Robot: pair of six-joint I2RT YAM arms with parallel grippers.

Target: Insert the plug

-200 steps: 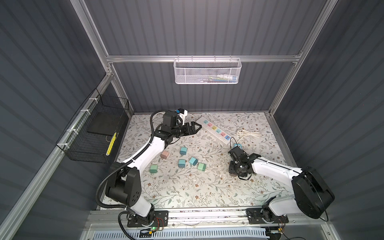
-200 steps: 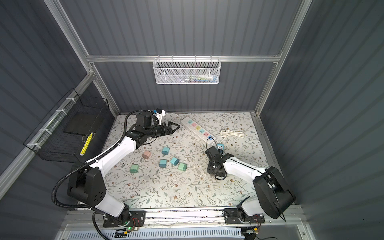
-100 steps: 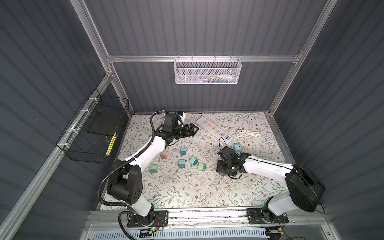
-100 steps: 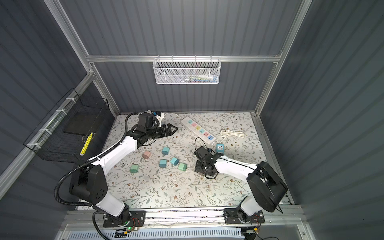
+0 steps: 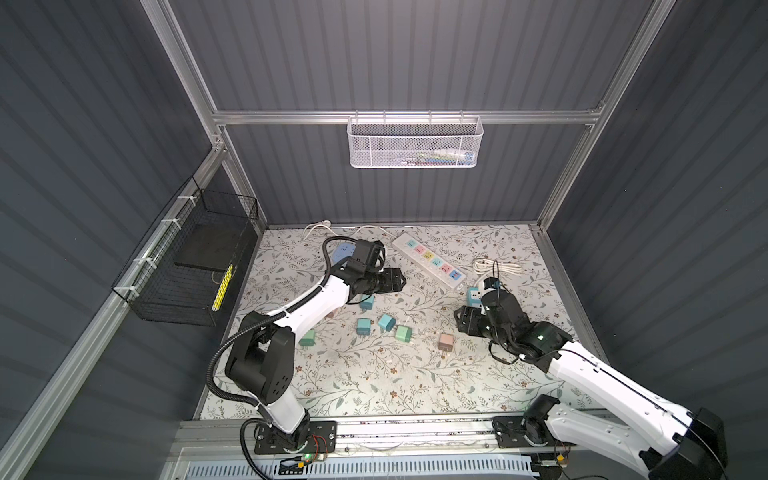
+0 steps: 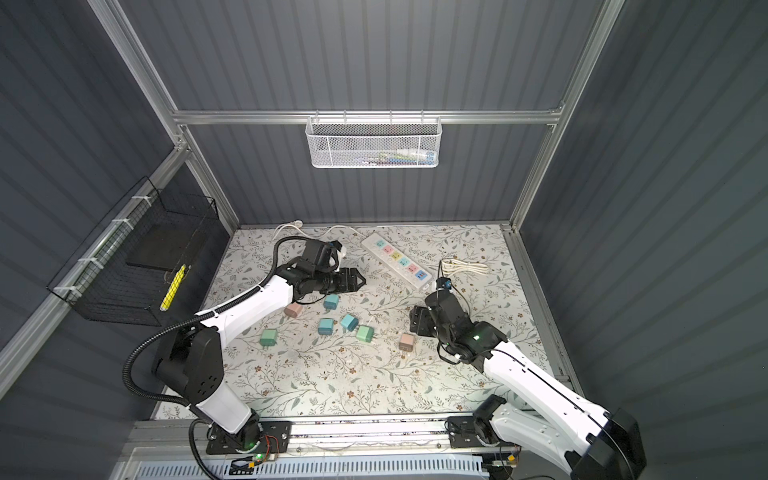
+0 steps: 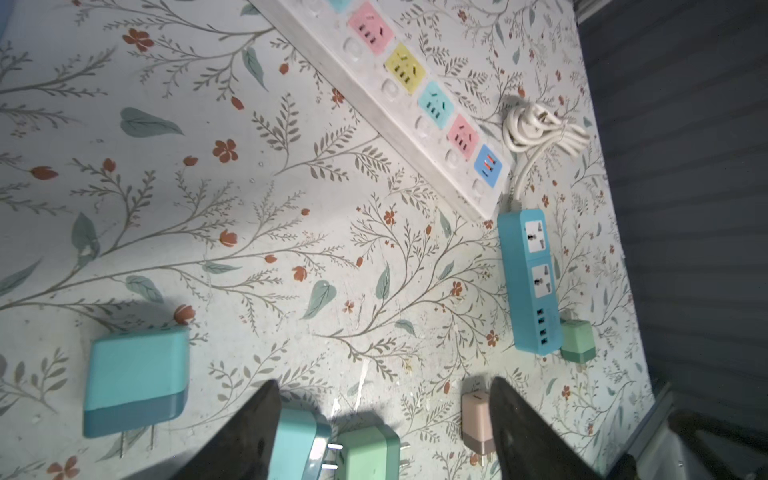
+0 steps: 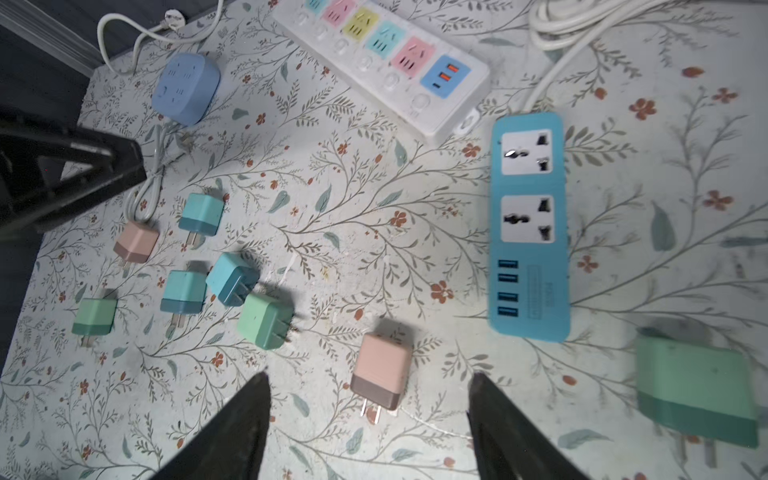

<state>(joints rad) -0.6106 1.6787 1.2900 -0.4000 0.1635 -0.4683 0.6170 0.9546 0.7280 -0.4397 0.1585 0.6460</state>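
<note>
A pink plug (image 8: 382,370) lies flat on the floral mat, prongs toward the camera, between the spread fingers of my right gripper (image 8: 369,379), which is open and not touching it. In both top views that plug (image 5: 445,341) (image 6: 406,343) sits just in front of the right gripper (image 5: 459,322). The white power strip (image 5: 430,262) with coloured sockets lies diagonally at the back. My left gripper (image 5: 397,280) hovers open and empty left of the strip; its fingers (image 7: 257,419) stand over a teal plug (image 7: 297,440) and a green plug (image 7: 368,453).
A teal power strip (image 8: 528,224) lies beside the white strip's end, with a green plug (image 8: 698,390) next to it. Several more plugs (image 5: 363,326) are scattered mid-mat. A round blue socket (image 8: 187,89) and coiled white cable (image 5: 496,266) lie at the back.
My right gripper has risen and opened; the pink plug now lies on the mat before it. My left gripper has drawn toward the front and narrowed somewhat.
</note>
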